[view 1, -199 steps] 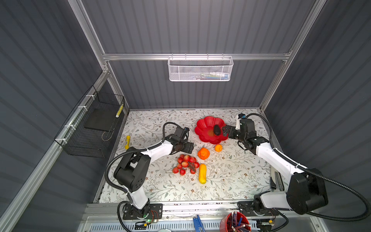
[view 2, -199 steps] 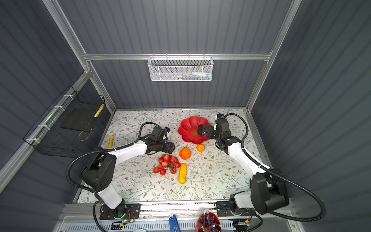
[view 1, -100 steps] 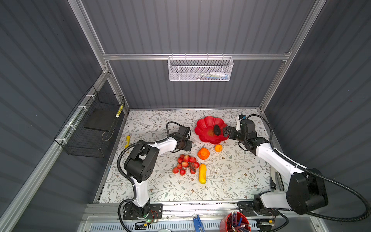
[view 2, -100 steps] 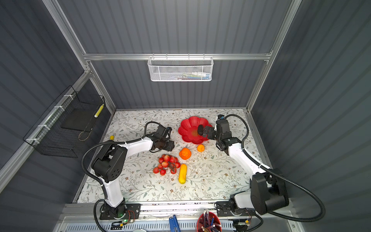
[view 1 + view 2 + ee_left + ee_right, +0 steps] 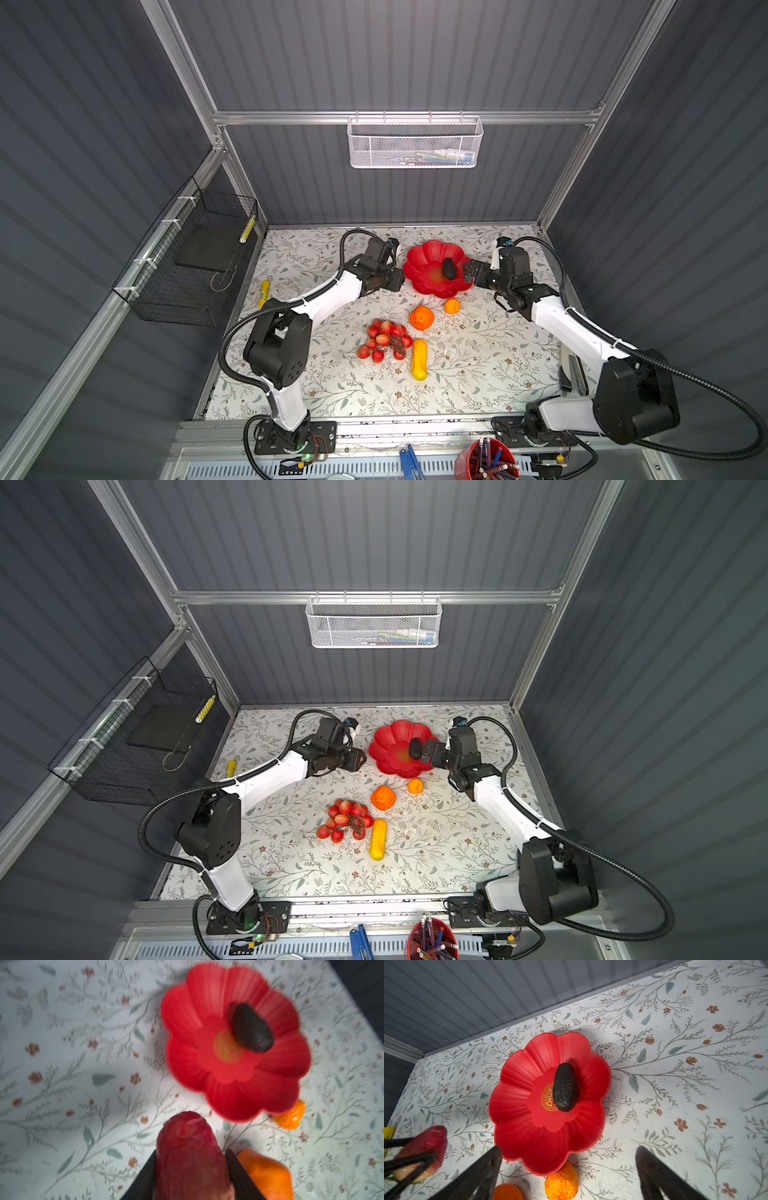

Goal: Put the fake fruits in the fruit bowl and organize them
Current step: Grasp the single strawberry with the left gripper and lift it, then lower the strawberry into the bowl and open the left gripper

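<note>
The dark avocado (image 5: 449, 269) lies in the fruit bowl (image 5: 423, 258), the small orange (image 5: 451, 306) just beside its rim.

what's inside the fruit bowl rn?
Only the dark avocado lies in the fruit bowl, across its gold centre emblem, so part of the emblem is hidden. Nothing else shows inside. The strawberry is outside the rim, clamped in the left gripper.

six fake fruits (image 5: 421, 318), one fruit bowl (image 5: 424, 258)
</note>
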